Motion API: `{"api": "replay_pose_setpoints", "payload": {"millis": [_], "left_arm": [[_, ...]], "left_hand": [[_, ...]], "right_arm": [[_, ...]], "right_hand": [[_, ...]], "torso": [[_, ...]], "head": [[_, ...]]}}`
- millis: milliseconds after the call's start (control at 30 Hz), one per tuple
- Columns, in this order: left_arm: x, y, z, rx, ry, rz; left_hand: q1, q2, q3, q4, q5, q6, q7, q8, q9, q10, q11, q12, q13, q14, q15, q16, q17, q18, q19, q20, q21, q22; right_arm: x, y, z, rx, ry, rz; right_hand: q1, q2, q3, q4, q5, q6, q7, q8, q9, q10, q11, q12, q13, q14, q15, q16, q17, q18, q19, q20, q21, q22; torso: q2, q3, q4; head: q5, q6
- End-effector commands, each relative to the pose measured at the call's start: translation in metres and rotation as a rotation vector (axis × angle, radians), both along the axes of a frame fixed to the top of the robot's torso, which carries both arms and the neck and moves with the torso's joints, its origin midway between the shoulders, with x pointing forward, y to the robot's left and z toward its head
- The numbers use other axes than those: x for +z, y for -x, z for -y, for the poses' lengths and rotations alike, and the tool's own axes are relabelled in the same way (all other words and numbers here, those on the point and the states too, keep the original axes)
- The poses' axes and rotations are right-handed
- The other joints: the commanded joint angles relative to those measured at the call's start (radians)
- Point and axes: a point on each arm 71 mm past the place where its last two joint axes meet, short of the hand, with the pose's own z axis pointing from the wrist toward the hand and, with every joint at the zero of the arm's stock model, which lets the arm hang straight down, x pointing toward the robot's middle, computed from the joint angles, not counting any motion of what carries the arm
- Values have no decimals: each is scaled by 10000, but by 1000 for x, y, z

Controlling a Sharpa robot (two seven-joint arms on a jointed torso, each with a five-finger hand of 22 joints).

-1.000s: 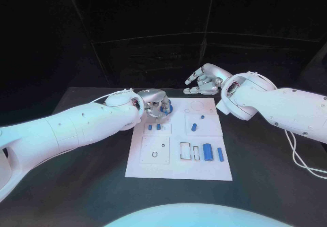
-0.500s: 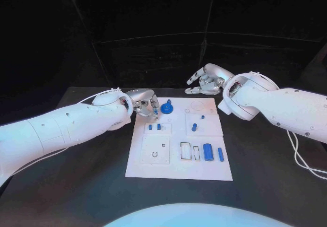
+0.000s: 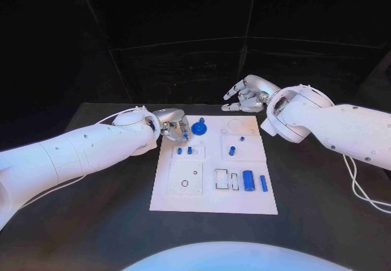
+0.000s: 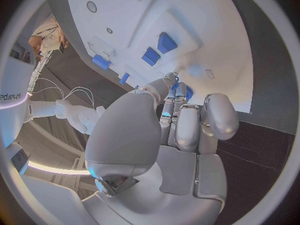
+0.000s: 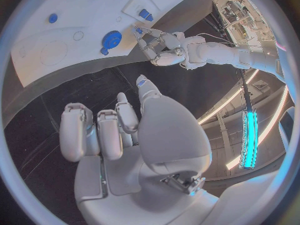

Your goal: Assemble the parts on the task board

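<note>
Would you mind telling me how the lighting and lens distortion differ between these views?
Head view: a dark backdrop, with the task board standing out brightly and its edges straight. Left wrist view: fisheye bends the board's edges, and the left hand looms large. Right wrist view: the same curving, with bright light strips at the rim behind the right hand.

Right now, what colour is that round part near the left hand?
Blue; the round part on the white task board shows best in the head view.

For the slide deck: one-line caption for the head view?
Left hand holding a small blue peg beside the blue gear on the white board; right hand curled behind it.
</note>
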Motion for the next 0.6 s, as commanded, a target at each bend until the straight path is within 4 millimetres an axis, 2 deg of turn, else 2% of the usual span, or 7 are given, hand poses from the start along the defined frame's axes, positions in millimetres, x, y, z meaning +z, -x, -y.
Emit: {"api": "replay_pose_setpoints", "payload": {"millis": [33, 600], "left_arm": [[-2, -1, 1, 17, -99, -283], [-7, -1, 5, -56, -245, -457]], "left_hand": [[-113, 8, 39, -10, -16, 72, -24, -52, 0, 64, 7, -48, 15, 117, -66, 13, -8, -134, 52, -14, 22, 10], [-128, 5, 46, -14, -15, 74, -26, -65, -2, 74, 6, -70, 15, 111, -65, 4, -30, -131, 45, -14, 11, 2]], "right_arm": [[2, 1, -1, 102, -16, 35], [2, 1, -2, 123, -22, 34]], "right_hand": [[70, 32, -5, 60, 33, 8, -25, 66, -10, 2, -12, 8, 9, 669, -61, -57, 824, 151, -82, 5, -40, -5], [70, 32, -5, 60, 33, 8, -25, 66, -10, 2, -12, 8, 9, 669, -61, -57, 824, 151, -82, 5, -40, -5]], "torso": [[-4, 1, 2], [-6, 2, 9]], "head": [[-15, -23], [-12, -47]]}}
